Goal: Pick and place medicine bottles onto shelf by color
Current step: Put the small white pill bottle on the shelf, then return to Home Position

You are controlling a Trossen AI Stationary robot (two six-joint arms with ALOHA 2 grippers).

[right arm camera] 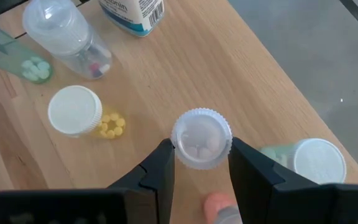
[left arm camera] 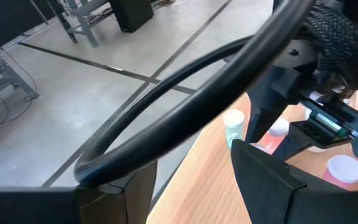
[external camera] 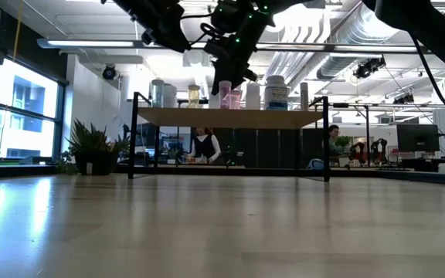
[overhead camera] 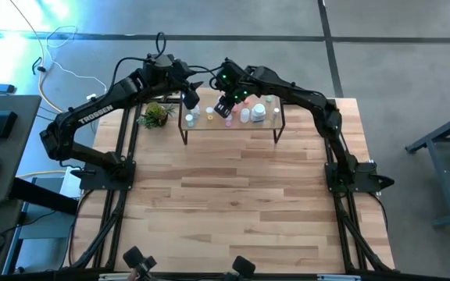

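Observation:
The shelf [overhead camera: 233, 129] stands at the table's far middle with several medicine bottles on it: white, clear, pink, yellow and green. My right gripper [right arm camera: 202, 151] is over the board, shut on a small pink-filled bottle with a white ribbed cap [right arm camera: 201, 138]; in the low view this bottle [external camera: 225, 96] is upright with its base at board height. My left gripper [overhead camera: 189, 98] hovers open above the shelf's left end, with nothing between its fingers [left arm camera: 263, 180]. A green bottle [right arm camera: 309, 160] and a yellow one [right arm camera: 79, 113] stand on either side of the held one. My right gripper pinches the bottle's white ribbed cap [right arm camera: 179, 132] between its two fingers, one on each side. The fingers come steeply from above, slanting down. The bottle stays upright; whether its base rests on the board or hangs just above it, I cannot tell.
A large white labelled bottle [right arm camera: 133, 11] and a clear one [right arm camera: 67, 34] stand farther along the board. A small green plant [overhead camera: 156, 115] sits on the table left of the shelf. The wide wooden tabletop [overhead camera: 233, 203] stretches in front of the shelf.

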